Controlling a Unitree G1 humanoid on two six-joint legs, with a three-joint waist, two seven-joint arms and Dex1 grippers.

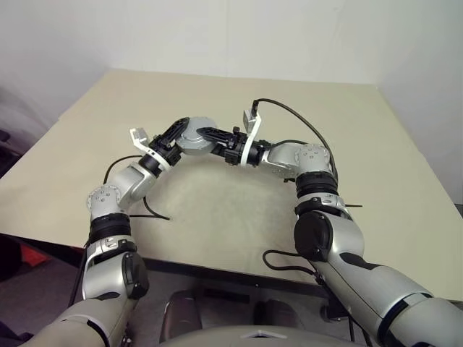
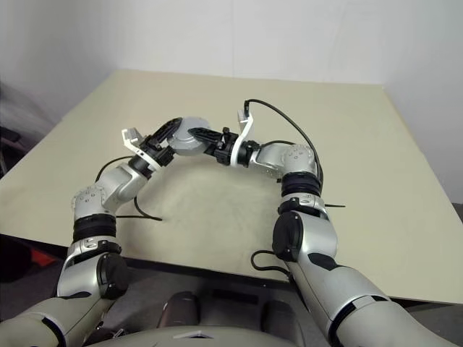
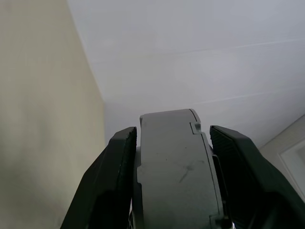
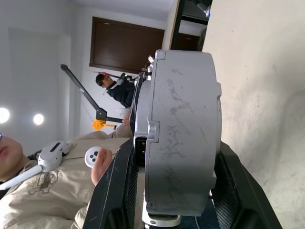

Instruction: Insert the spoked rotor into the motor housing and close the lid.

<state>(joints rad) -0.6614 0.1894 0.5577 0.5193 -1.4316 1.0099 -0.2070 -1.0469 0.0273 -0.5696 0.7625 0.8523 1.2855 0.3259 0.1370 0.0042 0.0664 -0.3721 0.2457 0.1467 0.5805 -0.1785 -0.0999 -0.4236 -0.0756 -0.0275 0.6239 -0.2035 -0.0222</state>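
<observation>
1. Overhead, a pale beige counter (image 1: 376, 166) fills the scene, backed by plain white walls; its bare top carries a faint scuffed patch below the arms.
2. One motor housing (image 1: 194, 136), a short silver-grey cylinder, is held in the air above the middle of the counter, between the two arms and clear of the surface.
3. Two pincers meet on it. The left pincer (image 1: 176, 134) grasps the housing from the robot's left, one black finger (image 3: 107, 176) pressed against each side of the grey body in the left wrist view.
4. The right pincer (image 1: 211, 136) grasps the same housing from the robot's right, pointing leftward; its fingers (image 4: 119, 191) bracket the scratched grey rim of the cylinder in the right wrist view.
5. Two people appear in the right wrist view: one close by, in a beige top, whose hand (image 4: 101, 164) holds a white controller (image 4: 57, 152), and one farther back near a dark door (image 4: 126, 45).
6. The counter's far, left and right edges all lie well apart from the held housing, leaving open surface on every side.
</observation>
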